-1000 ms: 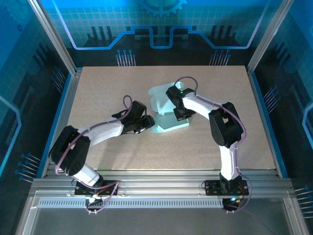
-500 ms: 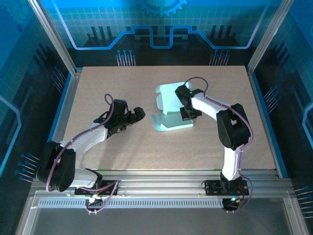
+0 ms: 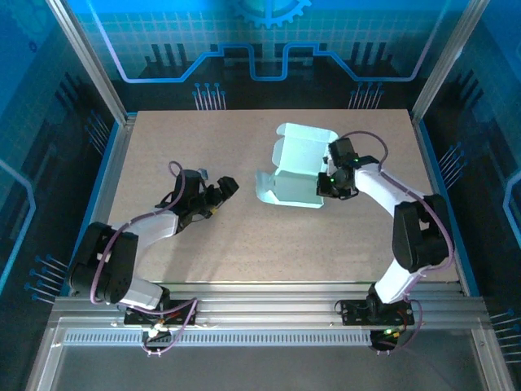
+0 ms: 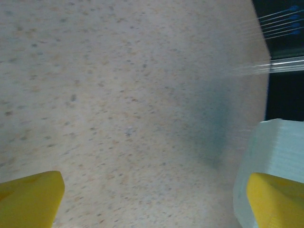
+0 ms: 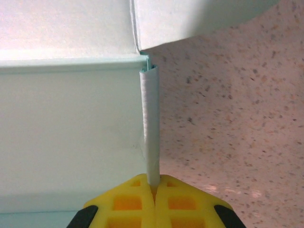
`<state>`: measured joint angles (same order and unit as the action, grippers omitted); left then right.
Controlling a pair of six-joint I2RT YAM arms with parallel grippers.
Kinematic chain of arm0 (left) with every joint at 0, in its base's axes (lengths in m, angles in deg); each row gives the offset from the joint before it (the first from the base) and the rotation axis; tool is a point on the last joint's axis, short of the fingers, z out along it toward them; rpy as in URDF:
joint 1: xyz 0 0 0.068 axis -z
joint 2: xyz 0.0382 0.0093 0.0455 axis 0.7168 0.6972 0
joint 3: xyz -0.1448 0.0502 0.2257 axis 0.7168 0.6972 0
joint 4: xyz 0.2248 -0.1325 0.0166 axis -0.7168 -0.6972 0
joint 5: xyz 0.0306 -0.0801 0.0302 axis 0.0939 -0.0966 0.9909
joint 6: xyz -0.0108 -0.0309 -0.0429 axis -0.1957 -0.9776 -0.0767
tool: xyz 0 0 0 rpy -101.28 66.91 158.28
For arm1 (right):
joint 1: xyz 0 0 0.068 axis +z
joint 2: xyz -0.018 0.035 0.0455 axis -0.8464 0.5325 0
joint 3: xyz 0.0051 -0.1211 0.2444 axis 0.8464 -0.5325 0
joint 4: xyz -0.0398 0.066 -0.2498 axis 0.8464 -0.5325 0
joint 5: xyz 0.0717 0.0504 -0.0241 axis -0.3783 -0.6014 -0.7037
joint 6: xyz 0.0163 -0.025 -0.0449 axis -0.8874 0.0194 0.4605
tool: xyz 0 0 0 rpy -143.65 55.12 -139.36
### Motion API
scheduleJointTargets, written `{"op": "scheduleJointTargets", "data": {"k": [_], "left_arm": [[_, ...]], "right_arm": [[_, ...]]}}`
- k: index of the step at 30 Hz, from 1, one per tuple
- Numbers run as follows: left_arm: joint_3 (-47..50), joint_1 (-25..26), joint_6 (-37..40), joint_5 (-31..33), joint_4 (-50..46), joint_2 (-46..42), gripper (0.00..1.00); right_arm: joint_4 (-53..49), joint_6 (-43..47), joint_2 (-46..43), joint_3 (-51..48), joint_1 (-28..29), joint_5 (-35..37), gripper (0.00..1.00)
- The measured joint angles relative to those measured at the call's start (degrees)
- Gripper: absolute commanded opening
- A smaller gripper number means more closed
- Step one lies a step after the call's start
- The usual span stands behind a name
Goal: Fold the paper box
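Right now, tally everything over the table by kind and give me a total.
paper box: 1
claws: 2 (left claw open, right claw pinching the box's edge)
Total: 3

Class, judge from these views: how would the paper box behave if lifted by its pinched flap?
Probably stiff: the thin flap stays straight where the right gripper pinches it. Likely light; the paper box is thin, hollow card.
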<state>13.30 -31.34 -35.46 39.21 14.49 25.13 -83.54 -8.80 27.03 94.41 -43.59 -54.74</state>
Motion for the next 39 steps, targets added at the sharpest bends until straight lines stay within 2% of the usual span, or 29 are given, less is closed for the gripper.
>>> {"op": "scheduleJointTargets", "data": {"k": [6, 12, 15, 19, 21, 23, 32, 39], "left_arm": [[0.57, 0.00, -5.07, -7.52, 14.99, 4.66, 0.90], [3.17, 0.00, -11.15, -14.47, 32.39, 8.07, 0.91], [3.82, 0.00, -13.46, -16.22, 38.07, 9.01, 0.92], [4.46, 0.02, -14.99, -17.33, 42.16, 9.07, 0.96], [4.48, 0.04, -15.72, -17.84, 43.28, 9.07, 0.89], [4.48, 0.20, -15.82, -18.49, 44.24, 9.07, 0.88], [3.98, 2.86, -15.82, -21.33, 47.50, 9.07, 0.91], [3.85, 2.75, -15.58, -21.22, 49.59, 8.87, 0.93]], "right_arm": [[4.83, -0.79, -4.31, -2.05, -0.44, -8.31, 0.00], [8.04, -0.76, -4.92, -2.91, -1.01, -14.73, 0.00], [9.05, -0.92, -4.98, -3.72, -1.90, -16.98, 0.00], [9.38, -1.25, -4.98, -4.28, -2.71, -18.91, 0.00], [9.60, -1.44, -4.98, -4.44, -2.89, -19.71, 0.00], [9.90, -1.62, -4.98, -4.46, -3.06, -20.57, 0.00], [11.21, -2.23, -4.98, -4.50, -3.32, -23.89, 0.00], [11.13, -2.32, -4.98, -4.50, -3.41, -22.67, 0.00]]}}
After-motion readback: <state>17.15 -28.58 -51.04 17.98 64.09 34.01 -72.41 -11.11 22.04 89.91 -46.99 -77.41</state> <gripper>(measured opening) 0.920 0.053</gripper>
